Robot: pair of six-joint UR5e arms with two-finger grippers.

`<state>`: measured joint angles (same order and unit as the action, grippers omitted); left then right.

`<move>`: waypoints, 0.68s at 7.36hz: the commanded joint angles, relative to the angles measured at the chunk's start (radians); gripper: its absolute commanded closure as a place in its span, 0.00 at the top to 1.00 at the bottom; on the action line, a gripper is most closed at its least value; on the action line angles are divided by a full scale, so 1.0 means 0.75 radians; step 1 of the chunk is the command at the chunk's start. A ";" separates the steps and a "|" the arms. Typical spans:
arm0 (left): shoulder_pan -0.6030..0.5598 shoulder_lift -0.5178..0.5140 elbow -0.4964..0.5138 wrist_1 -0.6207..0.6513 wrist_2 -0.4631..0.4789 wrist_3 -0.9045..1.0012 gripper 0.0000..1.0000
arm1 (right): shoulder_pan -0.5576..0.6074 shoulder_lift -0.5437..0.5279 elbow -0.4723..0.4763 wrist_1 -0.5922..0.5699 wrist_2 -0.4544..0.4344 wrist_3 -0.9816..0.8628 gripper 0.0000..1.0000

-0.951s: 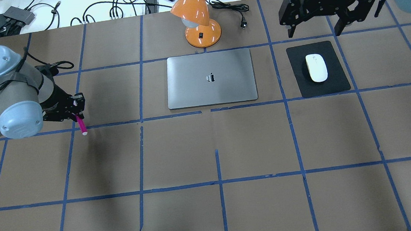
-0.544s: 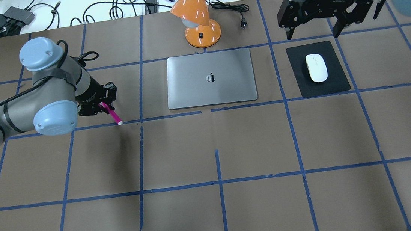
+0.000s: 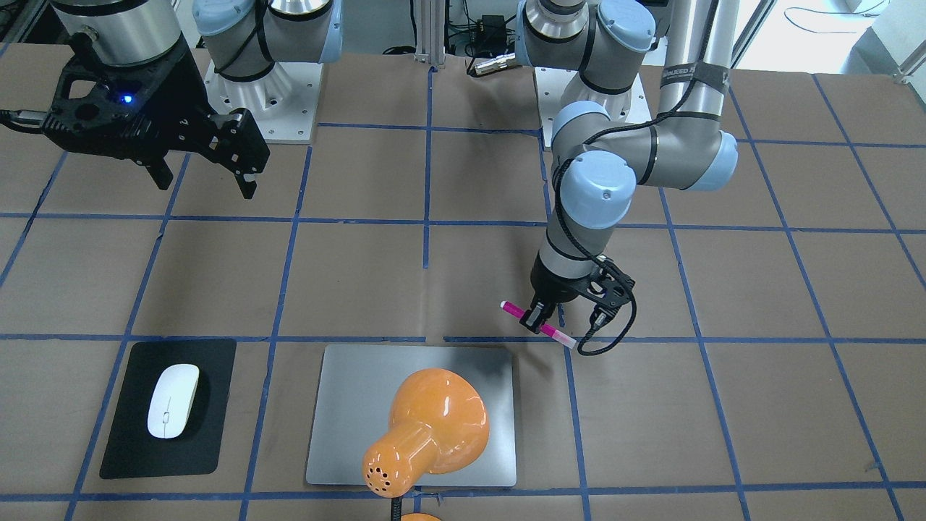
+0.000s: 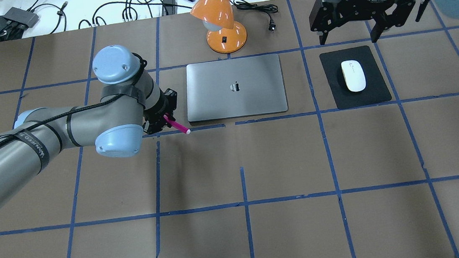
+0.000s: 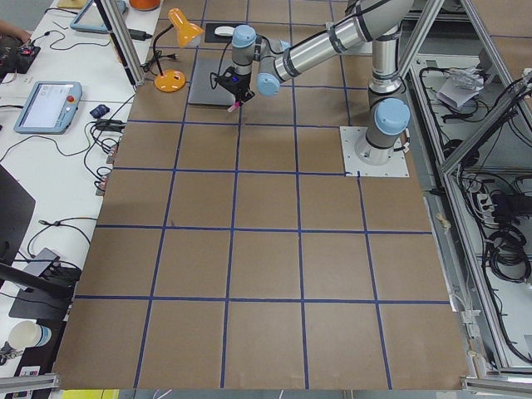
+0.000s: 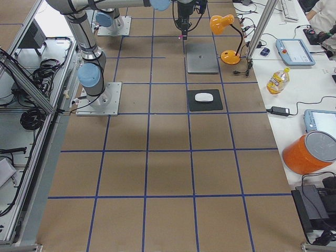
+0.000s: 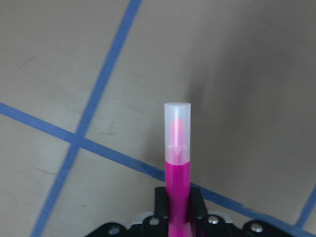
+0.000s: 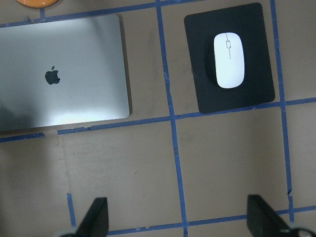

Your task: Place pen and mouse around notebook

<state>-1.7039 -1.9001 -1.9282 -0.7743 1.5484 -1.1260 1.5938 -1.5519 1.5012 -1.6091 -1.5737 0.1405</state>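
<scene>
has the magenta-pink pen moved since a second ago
Yes. Held in the left pincer, the magenta-pink pen has travelled rightward in the overhead view, ending by the lower-left corner of the flat silver-grey notebook.

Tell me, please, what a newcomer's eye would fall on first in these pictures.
The left gripper, shut on a magenta pen with a pale cap, holds it beside the near left corner of the closed silver notebook. A bright orange desk lamp stands just behind the notebook. To its right a white mouse lies on a black mouse pad, and the open right gripper hangs high above the table.
</scene>
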 commanded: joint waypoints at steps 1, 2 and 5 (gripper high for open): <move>-0.155 -0.027 0.002 0.006 0.003 -0.405 0.00 | 0.000 -0.003 0.011 0.000 0.000 0.001 1.00; -0.204 -0.031 0.004 0.010 0.003 -0.510 0.00 | 0.000 -0.005 0.017 -0.002 0.002 0.001 1.00; -0.313 -0.062 0.008 0.012 0.005 -0.730 0.00 | -0.002 -0.005 0.019 -0.002 0.000 0.001 1.00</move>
<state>-1.9039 -1.9358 -1.9231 -0.7662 1.5511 -1.6091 1.5936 -1.5562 1.5144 -1.6106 -1.5727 0.1411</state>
